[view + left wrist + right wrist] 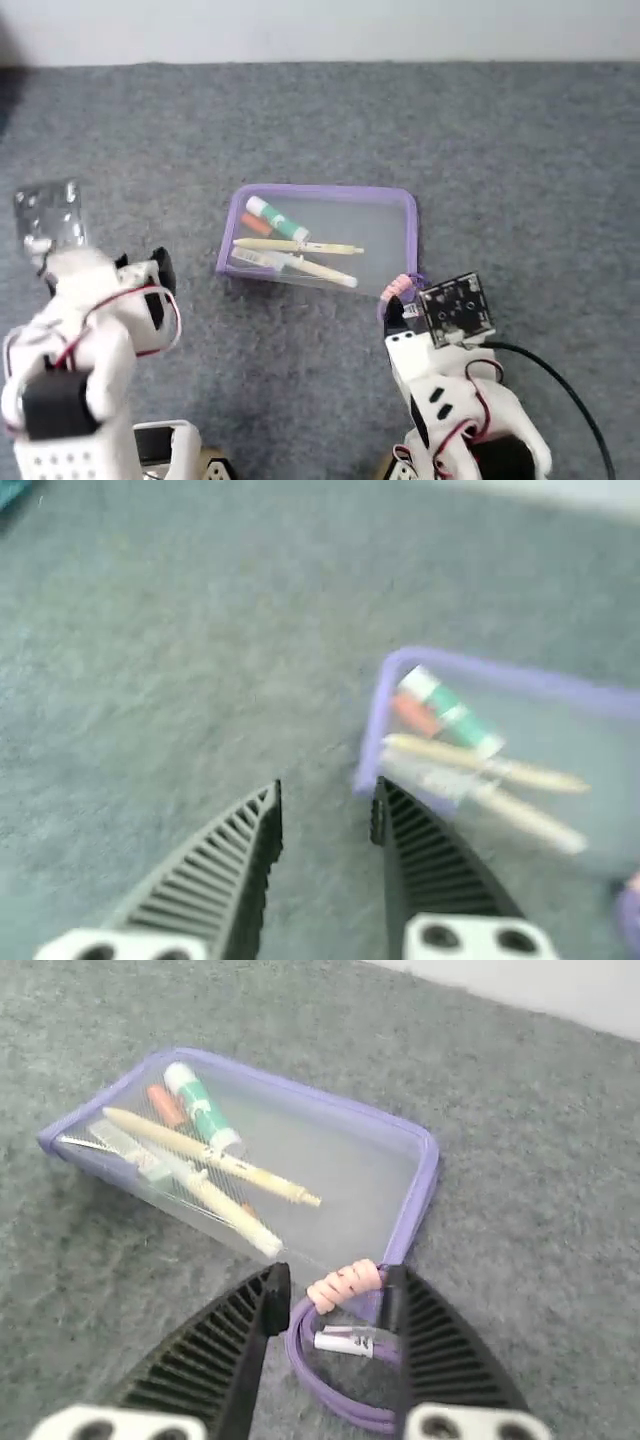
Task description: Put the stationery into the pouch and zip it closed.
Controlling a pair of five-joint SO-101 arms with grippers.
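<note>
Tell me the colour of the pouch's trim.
Purple trim, best seen in the right wrist view.

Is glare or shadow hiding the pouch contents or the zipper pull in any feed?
High view: even, soft light; the pouch shows its pens with no glare. Right wrist view: the pink zipper pull sits plainly lit at the right tool. Left wrist view: no glare on the pouch; the left tool casts no hard shadow.
</note>
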